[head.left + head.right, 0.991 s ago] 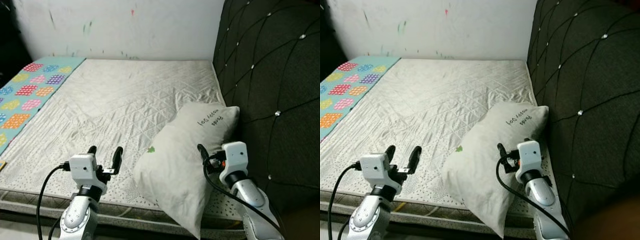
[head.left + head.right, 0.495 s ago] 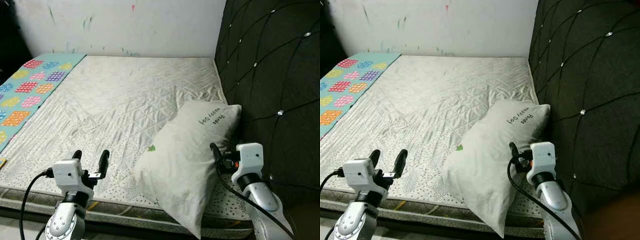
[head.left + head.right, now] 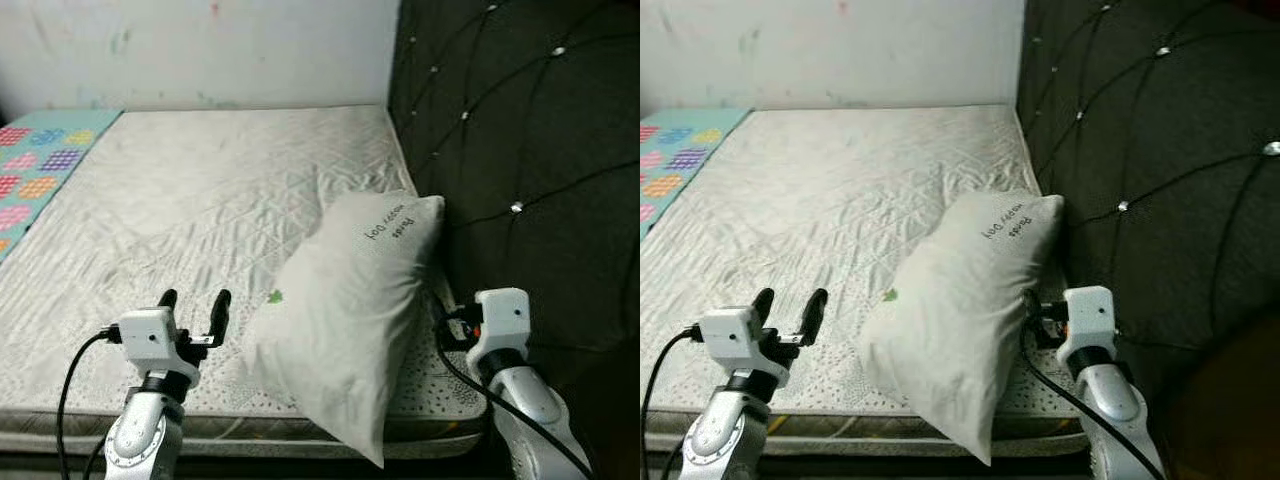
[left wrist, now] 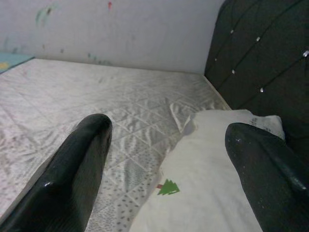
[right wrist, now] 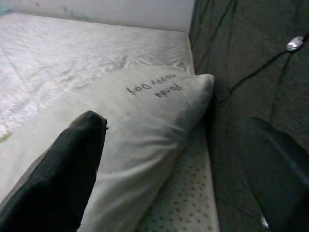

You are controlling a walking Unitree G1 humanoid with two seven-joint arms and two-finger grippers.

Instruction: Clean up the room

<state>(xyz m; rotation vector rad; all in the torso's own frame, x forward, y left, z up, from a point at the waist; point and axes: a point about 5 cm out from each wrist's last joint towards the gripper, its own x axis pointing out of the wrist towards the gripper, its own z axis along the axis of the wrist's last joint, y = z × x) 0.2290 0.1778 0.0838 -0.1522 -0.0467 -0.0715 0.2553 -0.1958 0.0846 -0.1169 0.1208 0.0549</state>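
A pale grey pillow (image 3: 345, 310) lies at lower centre of the head views, on the near right part of the bed (image 3: 200, 190), its far end leaning against the dark tufted headboard (image 3: 520, 130) at right. It is plump and creased, with small dark lettering near its far end and a tiny green tree mark (image 4: 168, 187) on its near side; its near corner overhangs the mattress edge. The quilted cover is wrinkled, and a colourful patterned mat (image 3: 35, 170) shows at upper left. The left hand (image 3: 193, 309) hovers released at lower left, beside the pillow. The right hand (image 5: 178, 169) is spread open at the gap between pillow and headboard.
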